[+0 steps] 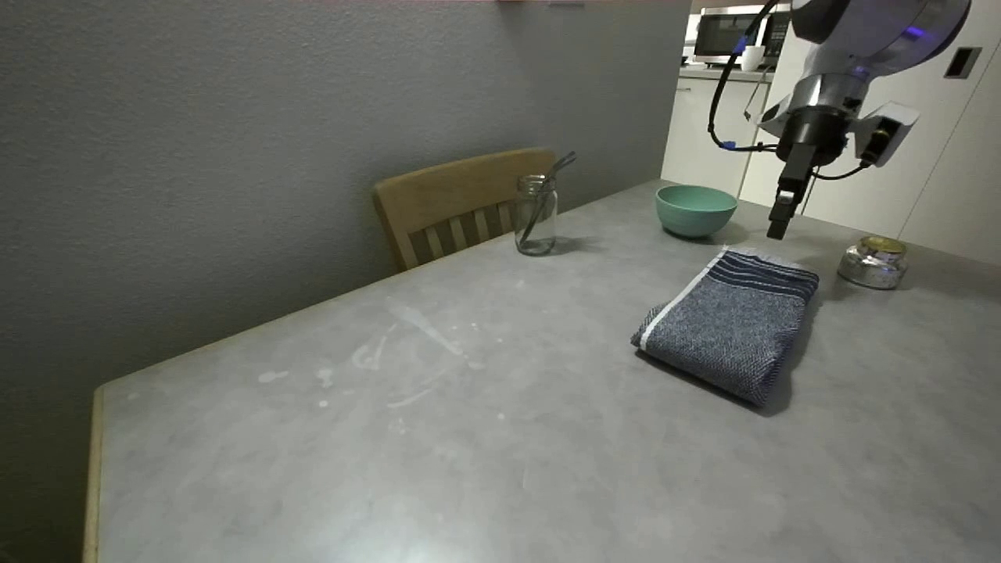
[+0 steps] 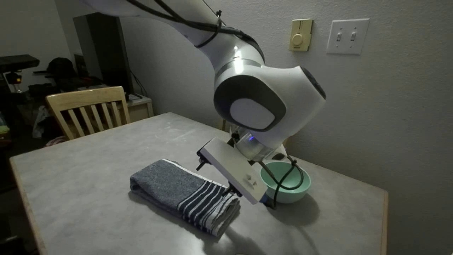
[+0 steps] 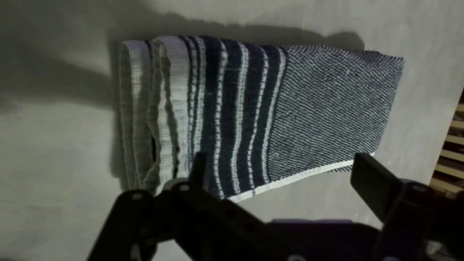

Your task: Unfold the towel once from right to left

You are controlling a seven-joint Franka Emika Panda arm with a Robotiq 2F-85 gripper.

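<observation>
The dark blue-grey towel (image 1: 731,320) lies folded on the table, with pale striped bands at one short end. It also shows in an exterior view (image 2: 166,182), where its layers are stacked at the striped end. In the wrist view the towel (image 3: 326,105) shows a white long edge near my fingers and loose folds at the striped end. My gripper (image 3: 282,156) is open and empty, its two fingers wide apart. In an exterior view the gripper (image 1: 776,227) hangs above the striped end, apart from the towel. The towel's lower layers are mostly hidden.
A teal bowl (image 1: 694,209) stands beside the towel and shows also in an exterior view (image 2: 286,184). A glass jar (image 1: 536,219) with utensils stands near the wall-side table edge. A silver jar with a gold top (image 1: 873,262) stands near the striped end. Chairs (image 2: 88,102) stand at the table.
</observation>
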